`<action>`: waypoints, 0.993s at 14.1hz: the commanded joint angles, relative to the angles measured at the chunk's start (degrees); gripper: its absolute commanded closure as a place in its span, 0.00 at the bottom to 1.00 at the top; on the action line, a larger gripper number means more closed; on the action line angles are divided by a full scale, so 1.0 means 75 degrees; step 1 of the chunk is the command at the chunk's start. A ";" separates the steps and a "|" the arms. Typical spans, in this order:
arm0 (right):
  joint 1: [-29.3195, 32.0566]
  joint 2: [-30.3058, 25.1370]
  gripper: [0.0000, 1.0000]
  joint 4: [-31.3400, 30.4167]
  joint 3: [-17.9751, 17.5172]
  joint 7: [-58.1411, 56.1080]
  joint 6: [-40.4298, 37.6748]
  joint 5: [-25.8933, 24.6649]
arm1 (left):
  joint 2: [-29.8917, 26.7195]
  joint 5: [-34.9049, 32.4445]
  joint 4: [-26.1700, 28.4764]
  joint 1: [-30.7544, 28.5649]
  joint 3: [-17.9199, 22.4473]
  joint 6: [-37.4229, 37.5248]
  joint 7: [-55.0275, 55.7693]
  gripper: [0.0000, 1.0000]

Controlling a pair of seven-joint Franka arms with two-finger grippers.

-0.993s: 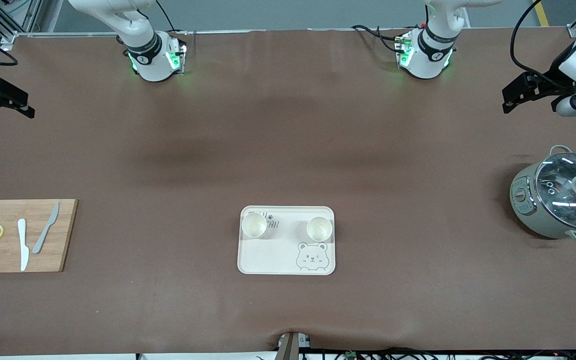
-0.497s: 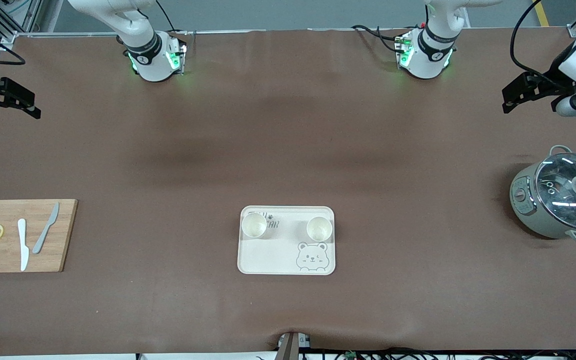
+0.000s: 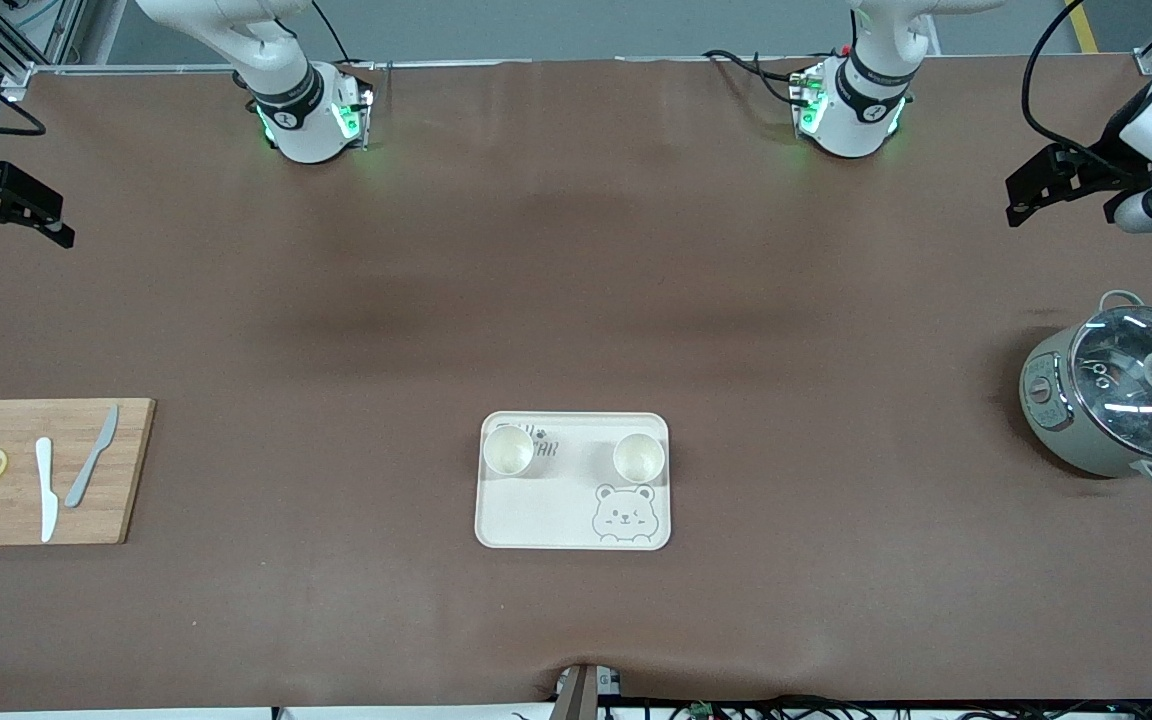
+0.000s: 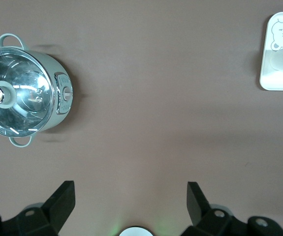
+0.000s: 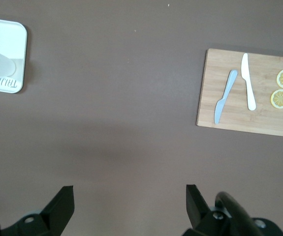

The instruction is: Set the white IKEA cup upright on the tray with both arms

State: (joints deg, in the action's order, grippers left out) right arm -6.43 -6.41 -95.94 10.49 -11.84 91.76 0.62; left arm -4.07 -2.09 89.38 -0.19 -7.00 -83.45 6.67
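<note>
The cream tray [image 3: 536, 510] with the bear face lies toward the front-camera side of the table's middle. Two white cups stand upright on it, one [image 3: 508, 450] toward the right arm's end and one [image 3: 638, 457] toward the left arm's end. My left gripper [image 3: 1056, 205] hangs open and empty over the table's left-arm end. My right gripper [image 3: 18, 232] hangs open and empty over the right-arm end. The left wrist view shows open fingers [image 4: 130, 196] and part of the tray [image 4: 271, 81]. The right wrist view shows open fingers [image 5: 130, 199] and the tray's corner [image 5: 13, 34].
A grey pot with a glass lid [image 3: 1121, 400] stands at the left arm's end, nearer the front camera than the left gripper. A wooden cutting board [image 3: 126, 500] with two knives and lemon slices lies at the right arm's end.
The right gripper has drifted slightly over its end of the table. The left gripper, cups and tray have not moved.
</note>
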 commanded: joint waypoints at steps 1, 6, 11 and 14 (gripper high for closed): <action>0.0047 0.0187 0.00 0.0288 -0.0050 0.0008 -0.0071 -0.0130 | -0.0019 -0.0062 -0.0116 -0.0022 -0.0004 0.0100 -0.0115 0.00; 0.0540 0.0644 0.00 0.0898 -0.0485 0.0020 -0.0223 -0.0060 | -0.0008 -0.0062 -0.0163 -0.0033 -0.0004 0.0100 -0.0104 0.00; 0.0974 0.0597 0.00 0.0875 -0.0836 0.0055 -0.0504 -0.0071 | 0.0004 -0.0062 -0.0163 -0.0045 0.0008 0.0100 -0.0115 0.00; 0.0928 0.0609 0.00 0.0886 -0.0848 0.0067 -0.0493 -0.0071 | 0.0039 -0.0062 -0.0163 -0.0033 0.0020 0.0100 -0.0104 0.00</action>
State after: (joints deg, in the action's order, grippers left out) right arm -0.63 -2.35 -90.69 5.58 -11.76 89.09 0.62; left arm -4.05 -2.09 89.00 -0.29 -6.83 -83.45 6.67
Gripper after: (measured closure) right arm 0.000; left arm 0.000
